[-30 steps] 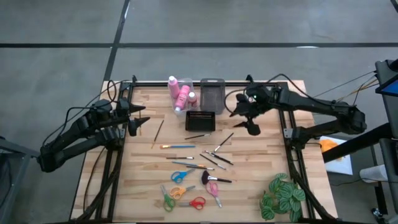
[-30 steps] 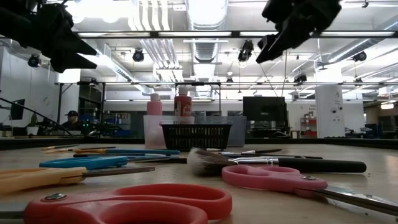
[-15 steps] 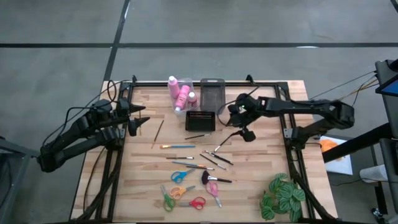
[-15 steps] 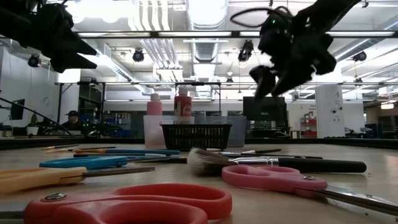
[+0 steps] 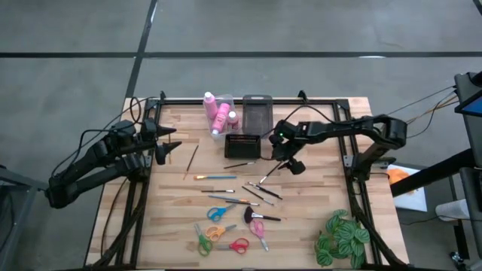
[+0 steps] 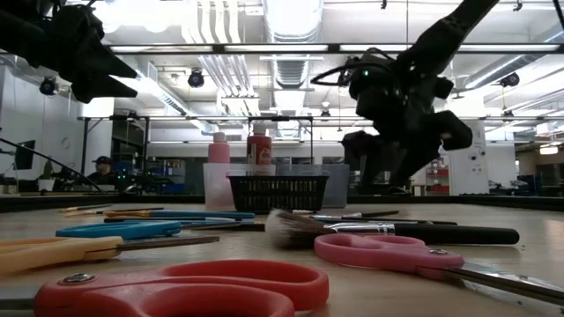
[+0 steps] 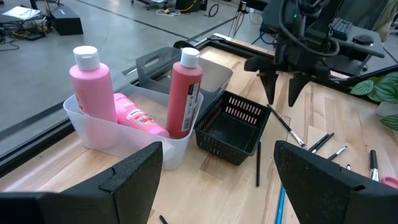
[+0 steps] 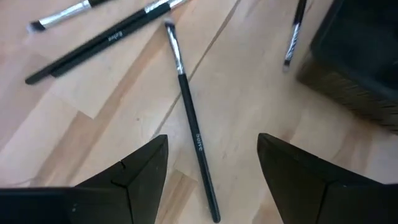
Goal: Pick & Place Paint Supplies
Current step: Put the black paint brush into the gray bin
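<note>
A pale wooden butcher-block table [image 5: 316, 192] of glued planks, framed by black metal rails, stands on a grey concrete floor marked with dark lines. Seen level from the tabletop, the room behind is a large workshop with bright ceiling strip lights, exposed ducting, monitors and benches. Near the table's far edge, a clear bin [image 7: 118, 134] holds two pink bottles [image 7: 92, 87] and a red one, all with white caps, two upright and one lying down; their labels are too small to read. Beside it sits a small black mesh basket [image 7: 233, 127], with a grey tray [image 5: 257, 111] behind it. Thin paintbrushes [image 5: 215, 177] lie scattered across the middle of the table, and several small scissors [image 5: 218, 233] with blue, orange, green, red and pink handles lie toward the near edge, next to a wide fan brush [image 5: 260, 217]. A green leafy plant [image 5: 340, 235] sits at the near right corner. The right gripper [image 5: 285, 157] hangs low just beside the black basket, its fingers spread apart and empty, straddling a black paintbrush [image 8: 189, 121] that lies flat on the wood; the brush carries small pale lettering that cannot be read. The left gripper [image 5: 167, 144] waits at the table's left edge, fingers wide apart and holding nothing.
</note>
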